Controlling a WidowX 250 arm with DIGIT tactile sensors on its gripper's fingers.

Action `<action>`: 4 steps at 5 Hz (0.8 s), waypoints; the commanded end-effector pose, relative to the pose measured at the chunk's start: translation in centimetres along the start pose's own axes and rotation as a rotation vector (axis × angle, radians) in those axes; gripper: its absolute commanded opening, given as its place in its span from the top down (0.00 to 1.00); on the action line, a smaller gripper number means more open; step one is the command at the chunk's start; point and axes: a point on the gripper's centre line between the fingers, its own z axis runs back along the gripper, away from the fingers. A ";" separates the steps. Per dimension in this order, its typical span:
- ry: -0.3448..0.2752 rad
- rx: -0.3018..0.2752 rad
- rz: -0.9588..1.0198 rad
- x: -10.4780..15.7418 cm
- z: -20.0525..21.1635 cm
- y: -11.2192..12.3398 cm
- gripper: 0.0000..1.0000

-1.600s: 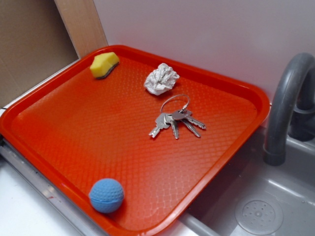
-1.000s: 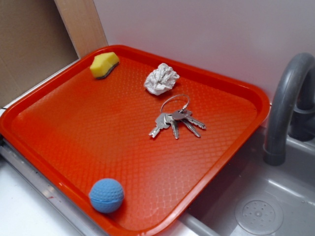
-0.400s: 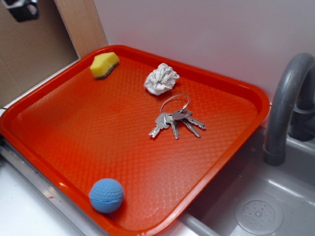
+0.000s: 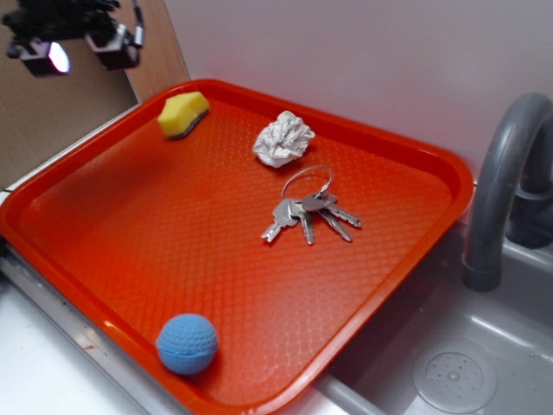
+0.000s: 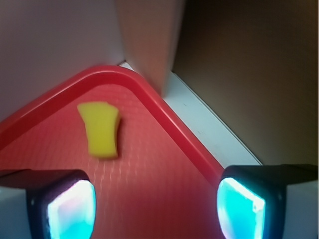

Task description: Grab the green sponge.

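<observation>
Wrist view: claw [image 5: 155, 206] spread wide, nothing between its two glowing pads [image 5: 70, 209]; green sponge [image 5: 102, 129] lies ahead and slightly left of the claw, well apart, on the red tray [image 5: 164, 107] near its corner; exterior view: claw [image 4: 78, 43] hangs above the tray's far-left edge.

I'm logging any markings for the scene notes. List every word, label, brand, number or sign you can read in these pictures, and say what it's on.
None can be read.
The keys: any stamping is too small to make out.
The green sponge, blue ball, paper wad, red tray and faucet: no print visible.
The gripper: its fingers show only a glow, no text.
</observation>
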 end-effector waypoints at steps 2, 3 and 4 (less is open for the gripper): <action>-0.016 -0.125 -0.015 3.8 -7.1 -4.3 0.00; 0.006 -0.153 -0.067 2.9 -8.1 -6.0 0.00; 0.058 -0.173 -0.105 1.5 -8.0 -6.4 1.00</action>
